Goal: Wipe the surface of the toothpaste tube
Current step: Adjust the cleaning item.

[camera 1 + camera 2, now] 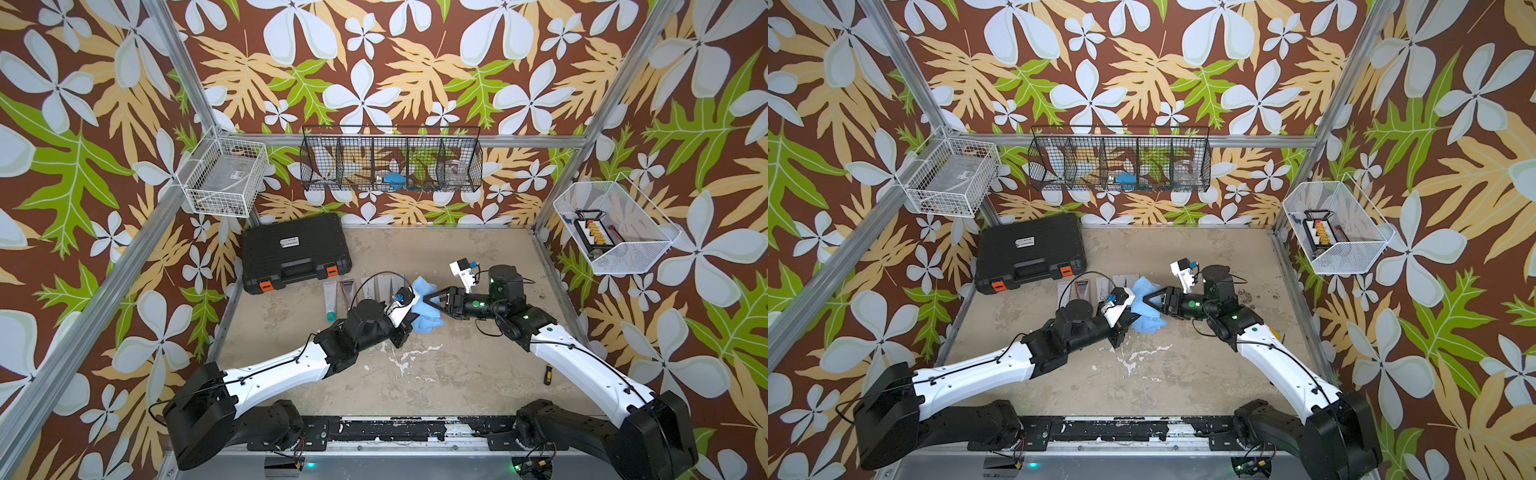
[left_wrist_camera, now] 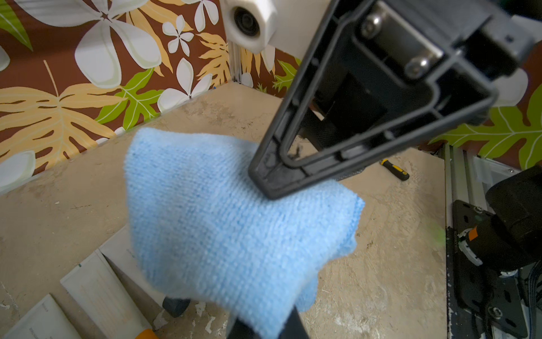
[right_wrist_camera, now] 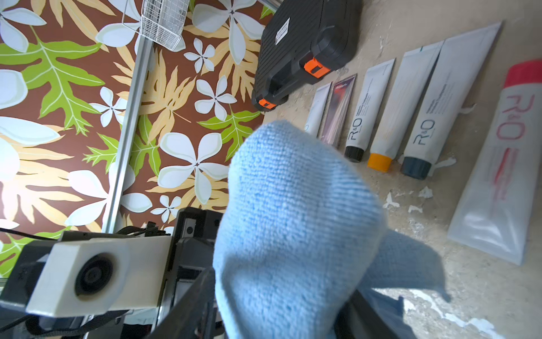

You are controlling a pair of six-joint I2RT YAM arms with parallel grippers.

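Note:
Several toothpaste tubes (image 3: 366, 108) lie side by side on the tabletop next to the black case, caps toward the arms; a bigger red-capped tube (image 3: 504, 164) lies at the end of the row. In both top views the left arm hides part of the row (image 1: 330, 297). A light blue cloth (image 1: 423, 286) (image 2: 234, 220) hangs above the table between the two arms. My left gripper (image 1: 411, 318) (image 2: 264, 330) is shut on the cloth's lower part. The right gripper (image 1: 427, 299) (image 3: 278, 308) stands open, fingers either side of the cloth.
A black tool case (image 1: 295, 251) with orange latches sits at the back left. A small yellow-handled screwdriver (image 1: 547, 374) lies near the right arm. Wire baskets (image 1: 390, 160) hang on the walls. Aluminium frame rails (image 1: 548, 266) edge the table.

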